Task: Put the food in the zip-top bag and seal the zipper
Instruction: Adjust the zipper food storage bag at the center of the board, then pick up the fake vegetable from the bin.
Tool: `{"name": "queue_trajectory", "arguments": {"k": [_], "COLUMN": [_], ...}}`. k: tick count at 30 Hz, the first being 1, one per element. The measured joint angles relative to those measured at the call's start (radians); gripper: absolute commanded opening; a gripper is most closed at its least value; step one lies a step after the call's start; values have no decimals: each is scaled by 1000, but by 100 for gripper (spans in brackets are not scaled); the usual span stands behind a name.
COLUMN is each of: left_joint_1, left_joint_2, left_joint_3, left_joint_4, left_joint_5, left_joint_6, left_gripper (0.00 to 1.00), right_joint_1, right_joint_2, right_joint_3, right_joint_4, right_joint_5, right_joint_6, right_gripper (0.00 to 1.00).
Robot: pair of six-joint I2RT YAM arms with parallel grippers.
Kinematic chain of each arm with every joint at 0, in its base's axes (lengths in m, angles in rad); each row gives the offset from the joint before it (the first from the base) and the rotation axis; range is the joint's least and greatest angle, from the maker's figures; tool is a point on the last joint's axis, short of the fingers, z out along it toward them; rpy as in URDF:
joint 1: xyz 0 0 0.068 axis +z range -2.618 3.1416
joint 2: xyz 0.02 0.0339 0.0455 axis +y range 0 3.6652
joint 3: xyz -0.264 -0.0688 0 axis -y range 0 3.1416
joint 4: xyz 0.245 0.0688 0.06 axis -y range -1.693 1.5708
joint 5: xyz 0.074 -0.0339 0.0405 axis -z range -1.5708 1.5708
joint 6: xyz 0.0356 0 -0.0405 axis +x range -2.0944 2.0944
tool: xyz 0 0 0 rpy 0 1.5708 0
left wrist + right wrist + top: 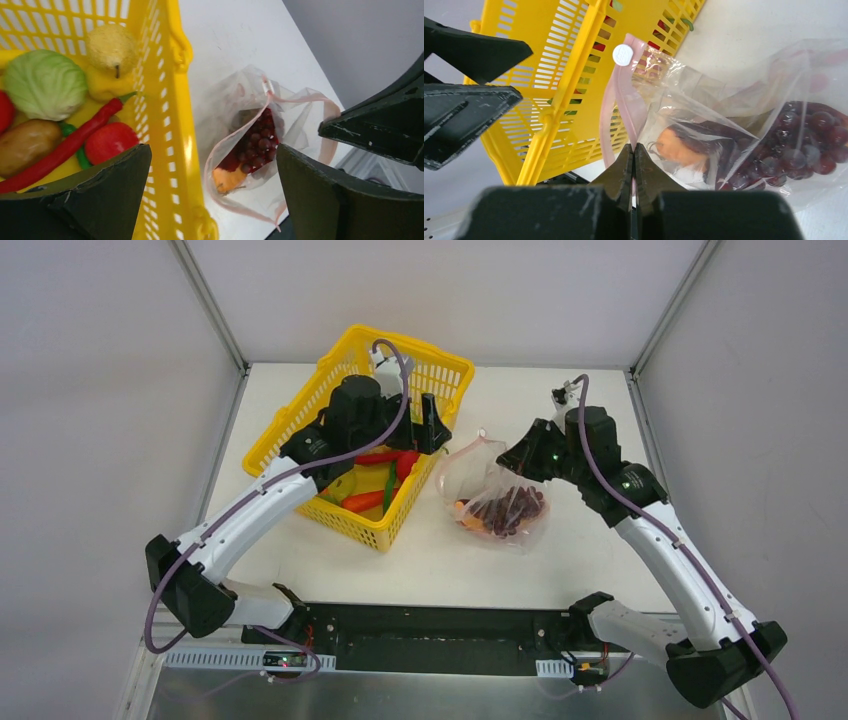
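Seen from overhead, the left arm (355, 410) hides much inside the yellow lattice plastic basket (375, 530); the clear pink-dotted plastic bag (734, 85) runs off the right-wrist view's right edge.

Clear zip-top bag (497, 490) slumped just right of yellow basket (375, 526), mouth gaping, pink zipper (616, 100) unsealed and raised at far end. Inside the bag: purple grapes (518, 508), rounded orange fruit. In the basket: green cabbage (45, 85), yellow pear (111, 47), red chili (65, 147), tomato (110, 142), potato (27, 145).
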Motion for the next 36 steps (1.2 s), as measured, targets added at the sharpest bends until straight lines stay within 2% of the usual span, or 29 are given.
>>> {"name": "queue_trajectory", "arguments": {"k": [3,7,9,12,14,17,20,23,31,35,36], "left_joint_1": [37,178,262,323,334,340,340,340,322,302,299], "left_joint_2": [-22,19,106,271,374,534,619,671,769,814,821], "left_joint_3": [39,115,197,313,367,431,428,446,486,529,536], "left_joint_4": [-66,-114,-151,-174,-190,-209,-227,-251,-230,-233,-237], "left_joint_5": [-26,-34,-27,-35,-32,-21,-37,-52,-119,-167,-175], "left_joint_6": [47,64,63,61,58,43,28,8,-59,-77,-80], "left_gripper": [99,99,99,98,89,92,90,87,86,76,69], "right_joint_1": [0,0,0,0,0,0,0,0,0,0,0], "right_joint_2": [-3,-27,-43,-59,-68,-80,-95,-105,-105,-105,-106], "right_joint_3": [-3,-18,-21,-21,-21,-21,-21,-21,-21,-21,-21], "right_joint_4": [18,25,26,26,26,25,25,24,24,24,24], "right_joint_5": [-5,-4,-3,-2,0,3,3,3,2,0,-1], "right_joint_6": [5,11,11,10,10,10,8,3,-16,-17,-17], "right_gripper": [0,0,0,0,0,0,0,0,0,0,0]}}
